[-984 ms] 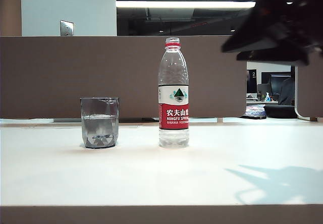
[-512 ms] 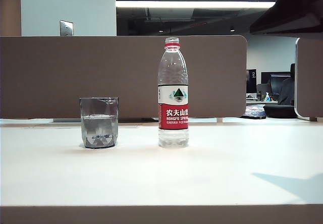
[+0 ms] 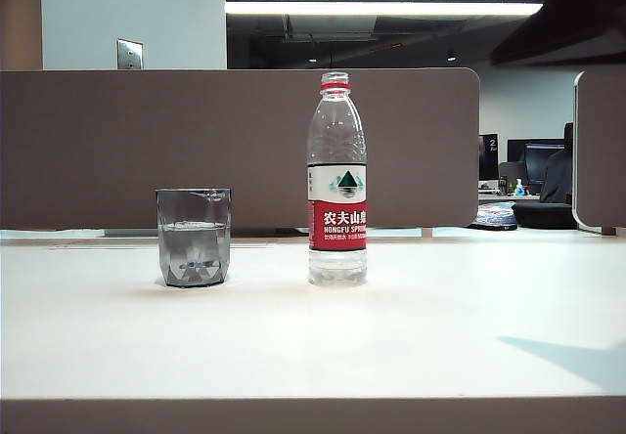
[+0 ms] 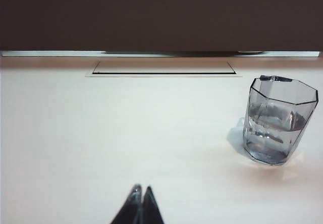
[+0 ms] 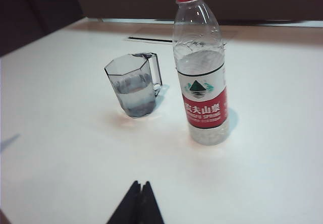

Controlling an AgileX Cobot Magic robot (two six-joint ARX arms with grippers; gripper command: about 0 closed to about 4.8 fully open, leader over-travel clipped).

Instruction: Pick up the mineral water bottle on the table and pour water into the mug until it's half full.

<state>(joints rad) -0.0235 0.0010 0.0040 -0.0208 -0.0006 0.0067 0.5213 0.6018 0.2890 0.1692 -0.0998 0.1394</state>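
Both jaws pinched together, left gripper (image 4: pixel 140 196) empty near mug (image 4: pixel 279 120), right gripper (image 5: pixel 140 191) empty before bottle (image 5: pixel 202 67)

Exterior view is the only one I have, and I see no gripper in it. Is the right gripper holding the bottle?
Observer: No. The right wrist view shows the right gripper shut on nothing, apart from the bottle, which stands upright on the table.
Operator: And the left gripper, please?
Observer: The left gripper is also shut and empty, above bare table. The mug is off to one side of it, not touching.
Operator: In my view the mug seems to have no handle. Is this correct?
Observer: No. The right wrist view shows a clear handle on the side of the mug.
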